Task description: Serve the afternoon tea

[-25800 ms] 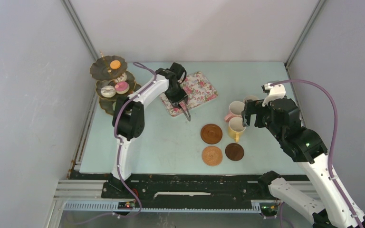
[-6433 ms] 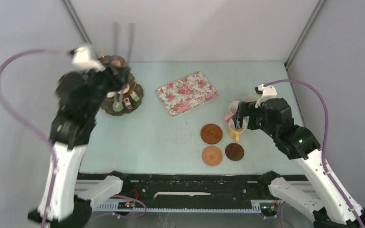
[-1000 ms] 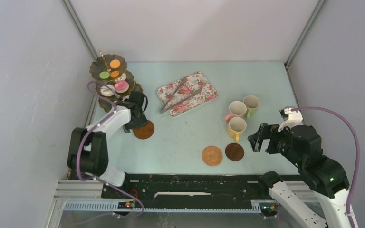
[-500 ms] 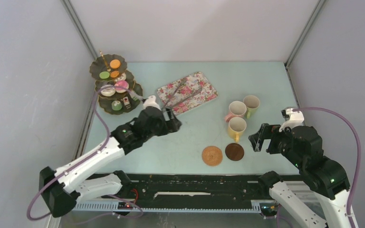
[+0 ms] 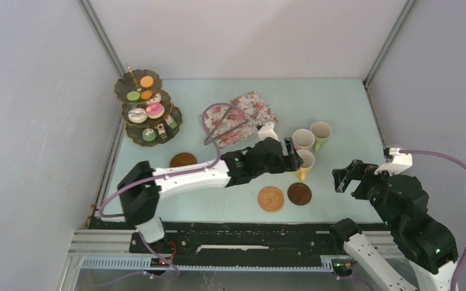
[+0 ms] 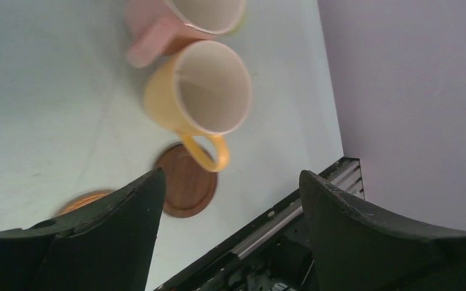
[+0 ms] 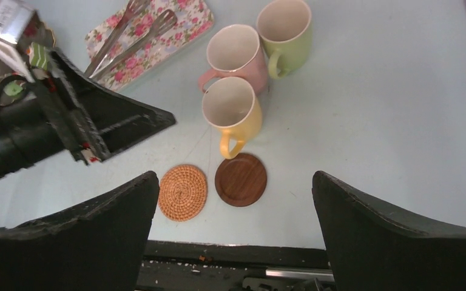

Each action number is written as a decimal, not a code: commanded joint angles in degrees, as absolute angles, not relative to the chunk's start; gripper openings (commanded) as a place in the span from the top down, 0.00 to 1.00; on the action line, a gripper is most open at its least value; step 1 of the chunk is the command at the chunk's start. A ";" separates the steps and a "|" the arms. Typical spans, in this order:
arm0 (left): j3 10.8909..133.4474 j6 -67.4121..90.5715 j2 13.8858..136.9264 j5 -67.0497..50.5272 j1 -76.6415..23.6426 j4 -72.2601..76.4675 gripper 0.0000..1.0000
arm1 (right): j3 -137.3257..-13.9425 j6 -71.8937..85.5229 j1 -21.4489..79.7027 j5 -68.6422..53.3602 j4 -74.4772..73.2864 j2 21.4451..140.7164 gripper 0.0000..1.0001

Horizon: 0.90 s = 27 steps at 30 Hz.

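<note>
**At the mugs, the left claw hangs released; one coaster lies by the stand**

On the far left of the table, the three-tier stand (image 5: pixel 123 86) holds the toy cakes (image 5: pixel 137 115). An orange macaron (image 5: pixel 147 81) and a green macaron (image 5: pixel 133 96) sit on top, a pink iced ring (image 5: pixel 155 110) is on the middle tier, and smaller pieces are on the bottom tier. The flowered tray (image 7: pixel 191 24) carries the metal tongs (image 7: pixel 139 40).

The pink mug (image 7: pixel 233 48), green mug (image 7: pixel 285 24) and yellow mug (image 7: pixel 233 109) stand upright and close together, each showing a white inside. The left gripper (image 6: pixel 230 176) hovers by the yellow mug with its jaws spread, grasping nothing. The right gripper (image 7: pixel 235 176) is also released, off to the right of the mugs. A woven coaster (image 7: pixel 183 192) and a dark coaster (image 7: pixel 241 179) lie side by side in front of the yellow mug, whose handle points toward the dark one.

A second ago the left gripper was down beside the stand at a third coaster (image 5: pixel 183 160). That coaster now lies alone near the stand, and the left arm has swung across to the mugs. The right arm has drawn back slightly to the right.
</note>
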<state>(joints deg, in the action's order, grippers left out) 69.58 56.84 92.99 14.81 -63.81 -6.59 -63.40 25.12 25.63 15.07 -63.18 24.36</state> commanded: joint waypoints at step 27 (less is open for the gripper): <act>108.89 58.39 125.60 28.18 -71.39 -34.45 0.44 | -66.56 29.27 25.47 19.86 -67.31 17.41 0.00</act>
